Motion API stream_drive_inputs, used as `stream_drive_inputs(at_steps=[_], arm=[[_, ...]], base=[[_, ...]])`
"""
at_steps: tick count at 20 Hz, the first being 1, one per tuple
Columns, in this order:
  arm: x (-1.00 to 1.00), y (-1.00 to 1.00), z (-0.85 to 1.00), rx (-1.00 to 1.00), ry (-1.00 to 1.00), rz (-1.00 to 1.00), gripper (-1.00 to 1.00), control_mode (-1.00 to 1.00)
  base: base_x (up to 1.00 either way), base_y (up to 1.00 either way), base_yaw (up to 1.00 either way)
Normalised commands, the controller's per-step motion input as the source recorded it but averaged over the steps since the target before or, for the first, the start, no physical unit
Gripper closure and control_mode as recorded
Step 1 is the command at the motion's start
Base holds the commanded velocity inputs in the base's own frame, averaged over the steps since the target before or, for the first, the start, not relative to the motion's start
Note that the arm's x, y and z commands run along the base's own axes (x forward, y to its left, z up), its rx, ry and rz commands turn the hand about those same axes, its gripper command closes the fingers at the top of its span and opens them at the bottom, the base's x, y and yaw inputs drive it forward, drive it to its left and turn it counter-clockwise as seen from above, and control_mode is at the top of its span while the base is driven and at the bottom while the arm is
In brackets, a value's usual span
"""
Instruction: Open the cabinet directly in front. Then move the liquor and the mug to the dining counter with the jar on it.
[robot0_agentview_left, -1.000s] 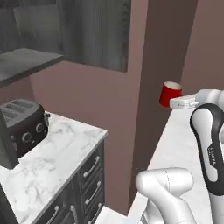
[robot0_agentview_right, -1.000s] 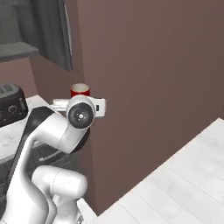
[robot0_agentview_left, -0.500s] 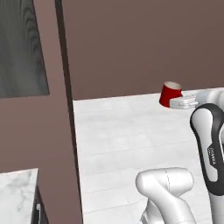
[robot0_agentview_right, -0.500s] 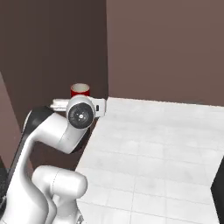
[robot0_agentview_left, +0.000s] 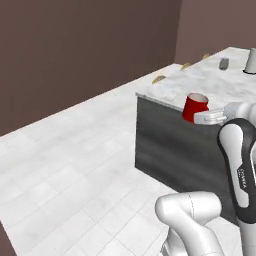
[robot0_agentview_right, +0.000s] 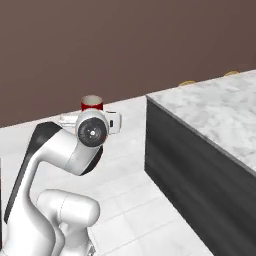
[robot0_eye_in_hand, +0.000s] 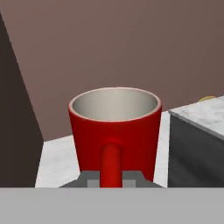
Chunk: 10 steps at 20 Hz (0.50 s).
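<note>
Mug (robot0_eye_in_hand: 114, 131) sat upright in the gripper (robot0_eye_in_hand: 111, 178), red with a pale inside, its handle clamped between the two closed fingers and its body rising straight ahead of the fingertips. In the left base view the mug (robot0_agentview_left: 194, 107) was carried in the air beyond the hand, against the near edge of the marble counter (robot0_agentview_left: 210, 80). A jar (robot0_agentview_left: 223, 63) stood on that counter, well beyond the gripper.

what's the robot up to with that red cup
The arm is carrying the red mug, upright, with the gripper shut on its handle. The marble dining counter is just ahead to the right, and a small jar sits at its far end. The mug is in the air, not yet set down on the counter.
</note>
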Motion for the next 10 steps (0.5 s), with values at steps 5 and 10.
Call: stream_drive_inputs(at_steps=[5, 10], arm=[[0.00, 0.00, 0.00, 0.00, 0.00, 0.00, 1.00, 1.00], [0.00, 0.00, 0.00, 0.00, 0.00, 0.00, 1.00, 1.00]], base=[[0.00, 0.03, -1.00], [-0.01, 0.33, -0.87]])
